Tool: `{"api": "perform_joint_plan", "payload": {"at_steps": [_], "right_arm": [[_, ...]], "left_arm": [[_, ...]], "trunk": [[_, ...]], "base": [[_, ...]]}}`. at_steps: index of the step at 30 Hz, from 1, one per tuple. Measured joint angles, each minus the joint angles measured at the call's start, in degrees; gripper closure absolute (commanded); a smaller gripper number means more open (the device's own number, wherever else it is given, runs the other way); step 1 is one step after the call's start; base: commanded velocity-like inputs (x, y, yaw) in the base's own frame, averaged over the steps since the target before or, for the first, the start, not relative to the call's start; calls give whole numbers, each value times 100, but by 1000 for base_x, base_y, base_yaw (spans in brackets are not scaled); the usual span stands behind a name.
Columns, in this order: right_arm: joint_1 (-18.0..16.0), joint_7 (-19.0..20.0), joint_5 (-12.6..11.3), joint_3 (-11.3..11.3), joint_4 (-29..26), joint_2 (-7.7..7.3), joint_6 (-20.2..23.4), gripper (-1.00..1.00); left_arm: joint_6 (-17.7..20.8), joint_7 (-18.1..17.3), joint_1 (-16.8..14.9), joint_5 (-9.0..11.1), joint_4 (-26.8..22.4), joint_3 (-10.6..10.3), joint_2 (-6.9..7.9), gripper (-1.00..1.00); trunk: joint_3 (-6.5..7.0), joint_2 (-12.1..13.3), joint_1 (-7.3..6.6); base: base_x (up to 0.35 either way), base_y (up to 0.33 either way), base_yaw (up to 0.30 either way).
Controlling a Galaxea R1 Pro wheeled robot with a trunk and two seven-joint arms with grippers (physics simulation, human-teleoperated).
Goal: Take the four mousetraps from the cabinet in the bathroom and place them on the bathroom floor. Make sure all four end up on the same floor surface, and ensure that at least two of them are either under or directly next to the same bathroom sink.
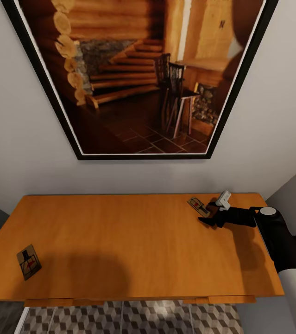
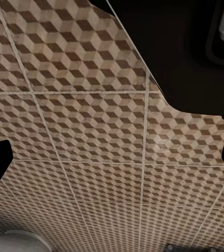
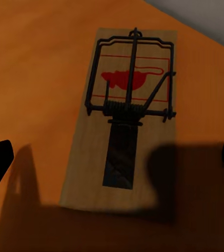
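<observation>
On top of the cabinet (image 1: 134, 241), two mousetraps lie flat on the orange-brown wood. First mousetrap (image 1: 198, 206) sits near the back-right corner, close to the wall, and the right pincer (image 1: 211, 217) is right at it, reaching in from the right side w/ its black arm. Right wrist view looks straight down on that trap (image 3: 123, 113): wooden board, dark wire bar, spring, red mouse mark, all clear. Pincer's dark fingertips sit wide apart at both edges of that view, the trap between them, not touching either tip, so the right pincer is spread open and grips nothing. Its shadow falls over the near end of the board.

Second mousetrap (image 1: 28, 261) lies well apart, near the front-left corner, slightly angled.

Behind the cabinet, on the grey wall, hangs a big black-framed picture (image 1: 134, 74) of a log-cabin interior w/ stairs and chairs.

Below the cabinet's front edge, the cube-pattern bathroom floor (image 1: 134, 320) shows. Left wrist view looks down at the same tiles (image 2: 91, 131), dark fingertips far apart at the edges, so left pincer prob. open, empty. A pale rounded object pokes into one corner there; can't tell what it is.
</observation>
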Motion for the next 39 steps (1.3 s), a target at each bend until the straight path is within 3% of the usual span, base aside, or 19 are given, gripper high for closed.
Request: {"api": "perform_joint_plan", "payload": {"at_steps": [23, 39], "right_arm": [[-1, -348, 8, 14, 15, 3, -3, -100], [-2, -377, 29, 22, 12, 6, -13, -100]], "left_arm": [[0, 0, 0, 0, -3, 0, 0, -100], [0, 0, 1, 0, -5, 0, 0, -100]], "trunk": [[0, 0, 0], [0, 0, 0]], "base": [[0, 3, 0], [0, 1, 0]]}}
